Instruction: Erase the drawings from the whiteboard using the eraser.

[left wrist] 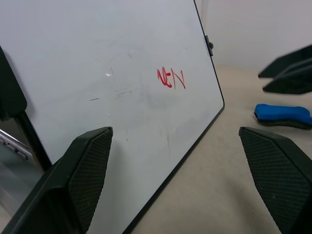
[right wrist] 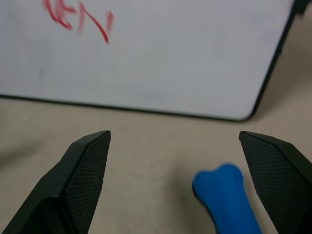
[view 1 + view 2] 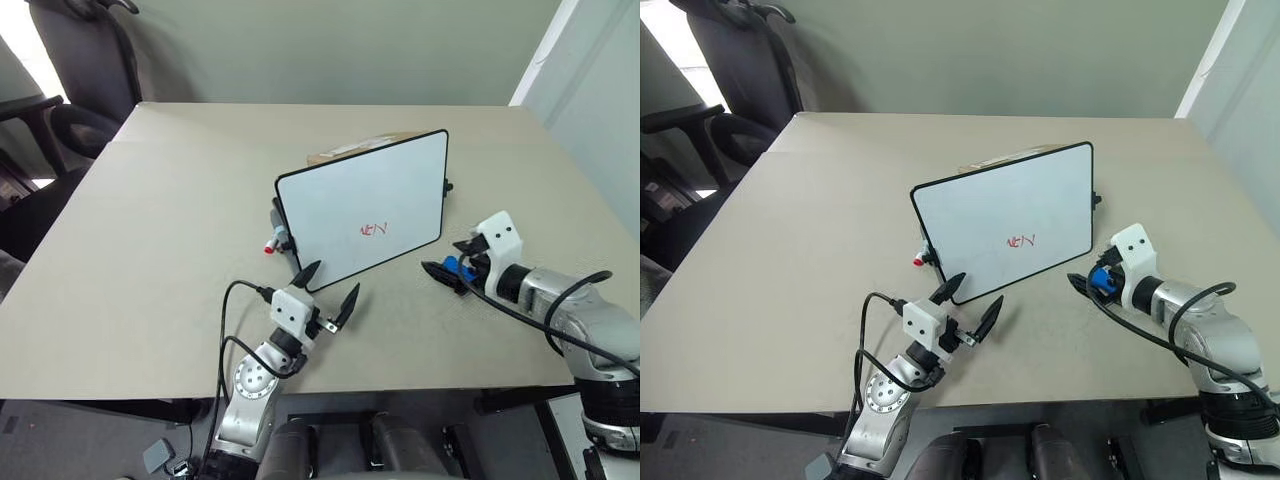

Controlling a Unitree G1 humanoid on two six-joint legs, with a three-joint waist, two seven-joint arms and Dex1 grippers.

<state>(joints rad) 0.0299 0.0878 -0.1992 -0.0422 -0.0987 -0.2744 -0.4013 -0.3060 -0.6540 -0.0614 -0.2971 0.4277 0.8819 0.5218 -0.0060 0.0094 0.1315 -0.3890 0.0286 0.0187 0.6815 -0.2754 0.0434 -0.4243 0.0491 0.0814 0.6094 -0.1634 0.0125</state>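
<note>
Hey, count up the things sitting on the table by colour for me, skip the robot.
White: 1, the whiteboard
Blue: 1, the eraser
Red-tipped: 1, marker behind the board's edge
Brown: 1, cardboard piece behind the board
Total: 4

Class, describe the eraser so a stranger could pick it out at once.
Start at the whiteboard propped upright on the table. Off its lower corner on the robot's right, the eraser lies on the tabletop. It is the only bright blue thing there, a small rounded block.

likely office, swivel chair (image 3: 75,70), beige table (image 3: 150,250)
</note>
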